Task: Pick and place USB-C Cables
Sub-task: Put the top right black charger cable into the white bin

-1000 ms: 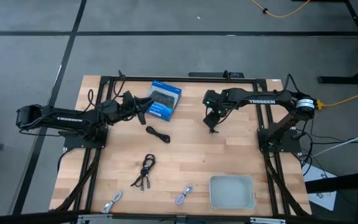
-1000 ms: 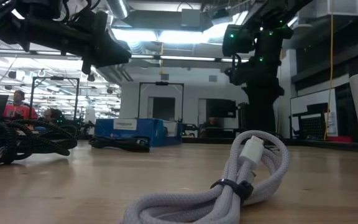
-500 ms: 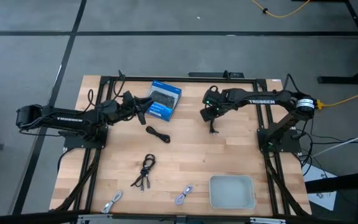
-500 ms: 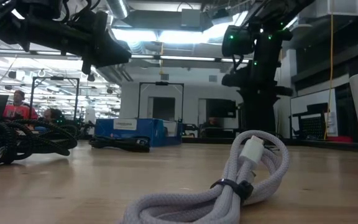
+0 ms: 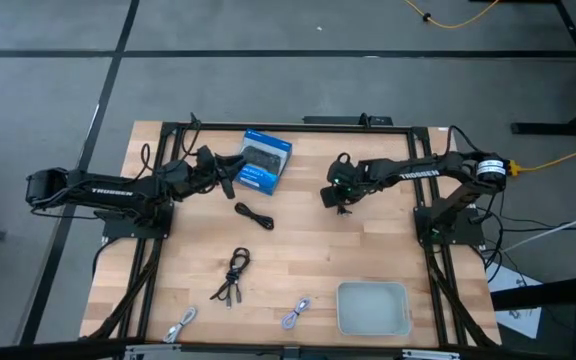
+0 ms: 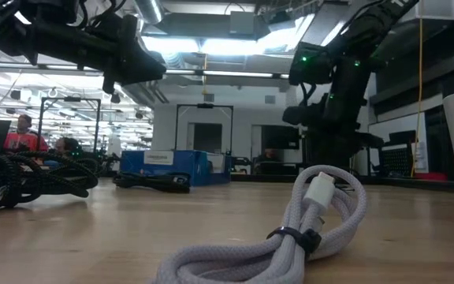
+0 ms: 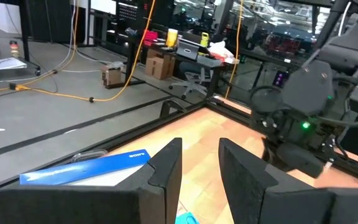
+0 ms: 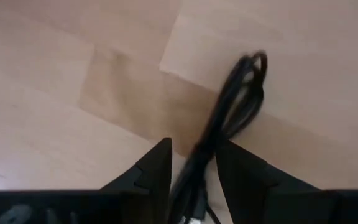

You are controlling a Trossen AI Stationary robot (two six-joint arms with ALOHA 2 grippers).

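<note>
black usb-c cable (image 8: pixel 229 118) lay on the desk under the part-open right gripper (image 8: pixel 192 163); left gripper (image 7: pixel 199 163) hovered released over the blue box (image 5: pixel 265 161).

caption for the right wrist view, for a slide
Right gripper part open over a black cable lying on the wooden table.

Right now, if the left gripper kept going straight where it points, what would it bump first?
Probably nothing on the table: the left gripper points nearly level, well above the blue box, jaws parted and empty. It would pass over, toward the right arm's side.
</note>
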